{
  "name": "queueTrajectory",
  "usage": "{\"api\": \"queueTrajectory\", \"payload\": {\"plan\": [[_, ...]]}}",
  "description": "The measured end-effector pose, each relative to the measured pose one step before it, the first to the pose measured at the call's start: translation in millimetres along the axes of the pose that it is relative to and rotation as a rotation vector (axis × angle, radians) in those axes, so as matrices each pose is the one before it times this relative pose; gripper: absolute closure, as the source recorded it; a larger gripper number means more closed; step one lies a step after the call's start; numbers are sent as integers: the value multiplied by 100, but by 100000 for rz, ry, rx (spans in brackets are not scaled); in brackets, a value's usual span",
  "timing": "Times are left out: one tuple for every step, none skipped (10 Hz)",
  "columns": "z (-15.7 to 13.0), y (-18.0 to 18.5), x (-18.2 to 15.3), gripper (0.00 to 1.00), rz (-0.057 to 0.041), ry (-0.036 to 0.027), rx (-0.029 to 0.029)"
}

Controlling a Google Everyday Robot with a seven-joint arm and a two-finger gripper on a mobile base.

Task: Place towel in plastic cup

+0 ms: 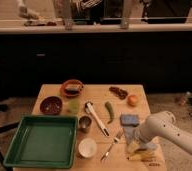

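Observation:
The towel [128,132] is a thin grey-blue cloth lying on the table's right front, just in front of the blue pad [129,119]; my arm covers part of it. The plastic cup [74,106] is small, pale green and upright, left of centre beside the dark red bowl. My gripper [138,144] is at the end of the white arm that comes in from the right. It is down over the towel's near edge, far to the right of the cup.
A green tray [19,150] fills the front left. A metal cup [84,123], a white cup [87,147], a white-handled utensil [97,119], a green pepper [109,111], a fork [112,145], an orange fruit [133,100], a dark red bowl [51,105], an orange bowl [71,88] and yellow items [138,154] are also on the table.

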Motion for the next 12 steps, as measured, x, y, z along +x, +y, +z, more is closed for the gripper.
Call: {"api": "queueTrajectory", "payload": {"plan": [[-63,-53,63,46,-176,229,207],[-45,11,-21,55,165,-63,-97],[-121,-115,-13,64,127,-41,246],[-196,-136,11,76,308,-164,229],[-327,-144,18,88,235,-108,204],[-99,164,135,96,115,275,-401],[132,493,153,100,-460,479,-827],[-37,6,-49,100,-260,150,-96],[-12,3,44,100,-51,-35,-8],[-132,103,8,100,-1192,82,-333],[-595,170,-192,100,-2944,-556,-332],[-1380,-107,-401,100,-2574,-2076,1067]]}}
